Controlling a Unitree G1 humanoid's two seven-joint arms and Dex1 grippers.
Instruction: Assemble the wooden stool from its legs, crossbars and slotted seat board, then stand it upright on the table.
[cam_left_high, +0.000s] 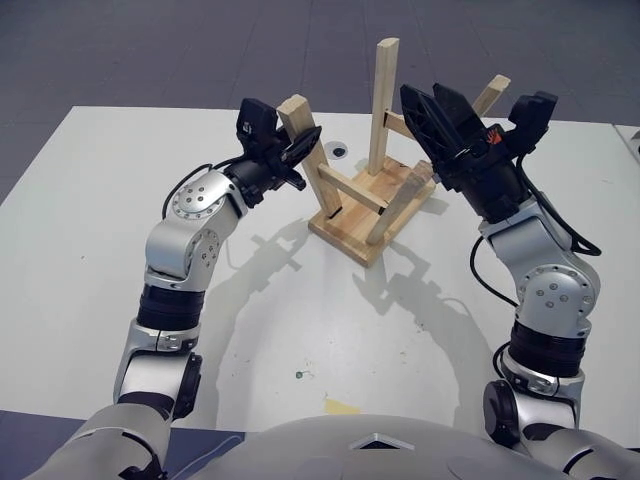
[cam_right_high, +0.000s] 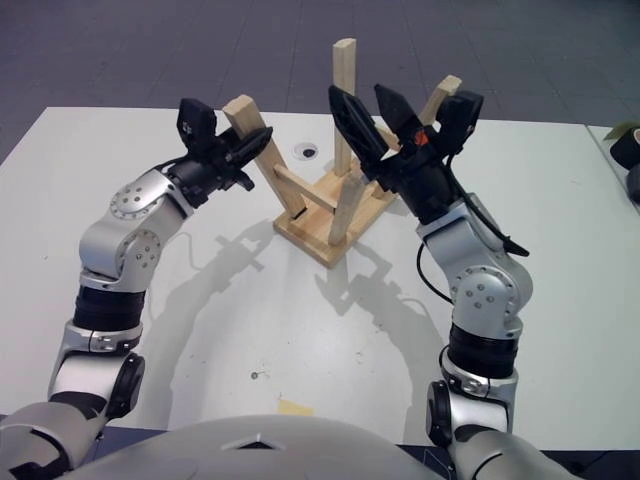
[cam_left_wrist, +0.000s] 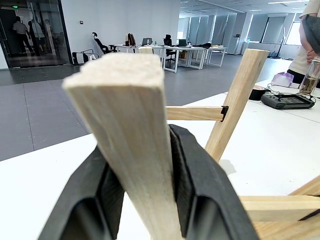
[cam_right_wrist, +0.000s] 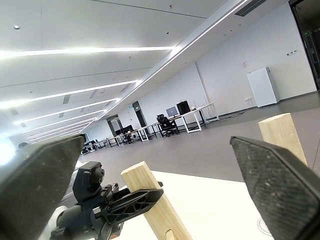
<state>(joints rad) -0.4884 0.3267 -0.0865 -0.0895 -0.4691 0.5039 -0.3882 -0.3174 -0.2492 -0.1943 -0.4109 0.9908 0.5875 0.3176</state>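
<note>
The wooden stool (cam_left_high: 365, 225) lies upside down on the white table (cam_left_high: 90, 220), seat board flat, its legs and crossbars pointing up. My left gripper (cam_left_high: 292, 150) is shut on the top of the near-left leg (cam_left_high: 318, 170); in the left wrist view the black fingers (cam_left_wrist: 200, 175) clamp that leg (cam_left_wrist: 132, 135), with a crossbar (cam_left_wrist: 192, 113) and another leg (cam_left_wrist: 235, 100) behind. My right gripper (cam_right_high: 372, 115) hangs open above the stool's right side, holding nothing. Between its spread fingertips (cam_right_wrist: 280, 185), the right wrist view shows the left gripper (cam_right_wrist: 127, 202) on its leg.
A small dark hole (cam_left_high: 338, 151) marks the table behind the stool. A yellow scrap (cam_left_high: 340, 407) lies near the front edge. Dark items (cam_right_high: 630, 150) sit at the far right edge. Bare tabletop spreads left and in front of the stool.
</note>
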